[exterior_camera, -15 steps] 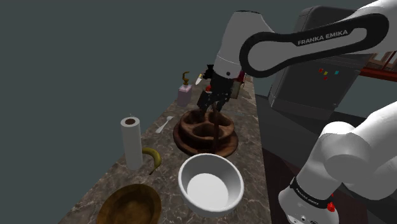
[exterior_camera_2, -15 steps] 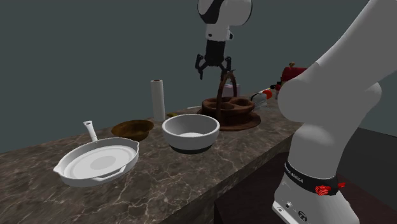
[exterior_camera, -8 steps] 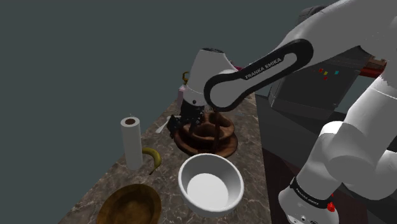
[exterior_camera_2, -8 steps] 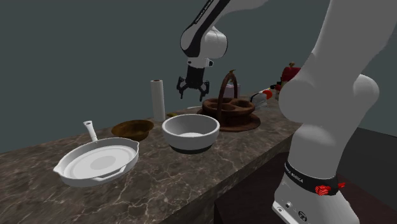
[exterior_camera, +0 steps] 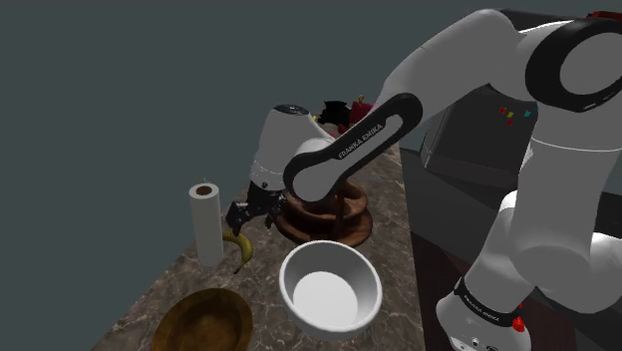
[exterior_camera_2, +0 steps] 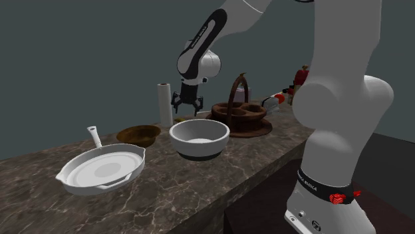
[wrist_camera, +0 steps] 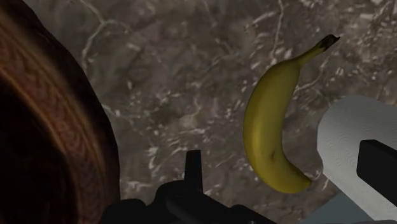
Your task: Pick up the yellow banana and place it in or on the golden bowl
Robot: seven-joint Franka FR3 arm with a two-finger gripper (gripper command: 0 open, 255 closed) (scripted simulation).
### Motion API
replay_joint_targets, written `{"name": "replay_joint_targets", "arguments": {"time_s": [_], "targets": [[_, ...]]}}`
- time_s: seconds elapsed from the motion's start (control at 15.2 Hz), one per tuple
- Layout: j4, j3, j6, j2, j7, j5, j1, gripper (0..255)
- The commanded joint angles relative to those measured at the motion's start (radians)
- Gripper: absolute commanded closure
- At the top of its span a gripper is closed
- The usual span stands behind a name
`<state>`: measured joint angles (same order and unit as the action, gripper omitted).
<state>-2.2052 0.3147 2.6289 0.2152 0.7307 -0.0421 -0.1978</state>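
One yellow curved banana (wrist_camera: 273,127), likely light, firm yet bruisable and smooth-skinned, lies on the dark marbled counter (wrist_camera: 191,76) beside the white paper-towel roll (exterior_camera: 206,221), under the black gripper's (exterior_camera: 242,212) spread, empty fingers; best clasped across its thick middle.

Lower now; tool (exterior_camera: 241,215) over banana (exterior_camera: 242,250)

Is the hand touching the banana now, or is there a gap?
Apart. The wrist view shows the banana lying between the fingers of the open hand; marble counter separates it from one finger, and the paper towel roll from the other.
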Motion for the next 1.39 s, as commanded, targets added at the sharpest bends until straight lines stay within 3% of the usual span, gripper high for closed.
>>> {"name": "replay_joint_targets", "arguments": {"time_s": [0.0,0.46,0.92,0.99,1.32], "targets": [[0.025,-0.007,0.016,0.041,0.035,-0.029,-0.019,0],[0.046,-0.032,0.079,0.126,0.066,-0.074,-0.043,0],[0.045,-0.032,0.079,0.126,0.066,-0.074,-0.043,0],[0.045,-0.032,0.079,0.126,0.066,-0.074,-0.043,255],[0.045,-0.032,0.079,0.126,0.066,-0.074,-0.043,255]]}}
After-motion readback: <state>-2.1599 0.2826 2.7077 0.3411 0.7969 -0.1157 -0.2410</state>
